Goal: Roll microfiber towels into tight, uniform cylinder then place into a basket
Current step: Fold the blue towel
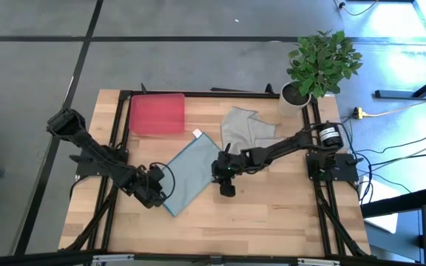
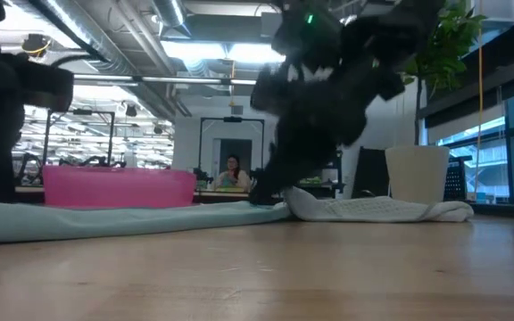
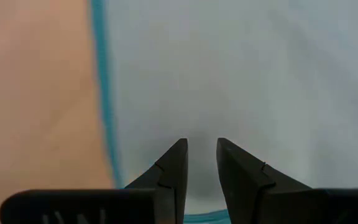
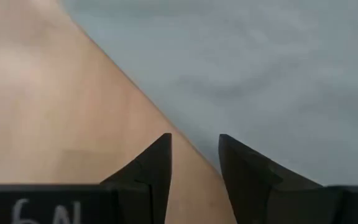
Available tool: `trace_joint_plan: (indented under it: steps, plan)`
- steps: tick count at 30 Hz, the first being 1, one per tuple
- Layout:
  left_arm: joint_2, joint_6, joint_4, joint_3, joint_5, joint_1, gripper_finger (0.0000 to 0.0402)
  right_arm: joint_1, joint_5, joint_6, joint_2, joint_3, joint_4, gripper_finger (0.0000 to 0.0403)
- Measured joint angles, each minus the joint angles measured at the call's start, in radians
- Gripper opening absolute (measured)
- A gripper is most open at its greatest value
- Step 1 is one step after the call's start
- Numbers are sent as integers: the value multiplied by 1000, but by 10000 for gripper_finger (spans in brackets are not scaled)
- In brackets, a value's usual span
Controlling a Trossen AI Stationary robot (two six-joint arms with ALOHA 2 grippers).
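The pale blue-teal towel [image 1: 191, 174] lies spread flat on the wooden table, one corner toward the red basket [image 1: 156, 114]. The grey towel [image 1: 246, 127] lies crumpled behind it, near the white pot. My left gripper [image 3: 202, 148] points down over the blue towel's near-left corner, just inside the teal hem [image 3: 107, 124], its fingers a narrow gap apart. My right gripper [image 4: 194, 146] stands open at the towel's right edge [image 4: 142, 93], one finger over bare wood and one over cloth. In the low view the right arm [image 2: 319, 107] reaches down to the towel [image 2: 105, 218]. My left gripper comes at the blue towel from above, slanting, near its corner; whether its fingertips [image 3: 176, 155] touch the cloth I cannot tell. My right gripper straddles the towel's right edge from above, slanting; whether its fingertips [image 4: 160, 149] touch cloth or table I cannot tell.
A white pot with a green plant [image 1: 313, 74] stands at the far right corner. Black frame rails [image 1: 117, 148] run along the table's sides. Bare wood [image 1: 272, 214] lies toward the near edge. A person sits in the room far behind the table.
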Motion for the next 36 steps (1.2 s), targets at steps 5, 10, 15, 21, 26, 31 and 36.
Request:
trace_joint_plan:
  steps: [5,10,15,21,26,31,36]
  plan:
    - [19,0,176,-56,20,-23,78,-33,0,-25,42,2,19,134]
    - [43,0,286,-67,18,-52,78,-70,25,-62,45,3,24,134]
    - [84,0,386,-68,0,-64,78,-117,74,-104,48,0,59,134]
    - [153,8,470,-65,-9,-64,78,-146,77,-126,49,-1,118,134]
    - [160,36,551,-63,-26,-65,78,-140,56,-139,41,5,117,134]
    - [165,93,602,-31,-11,-64,78,-96,-51,-181,12,26,101,134]
    - [163,143,613,4,-1,-71,78,-1,-117,-300,-5,58,92,134]
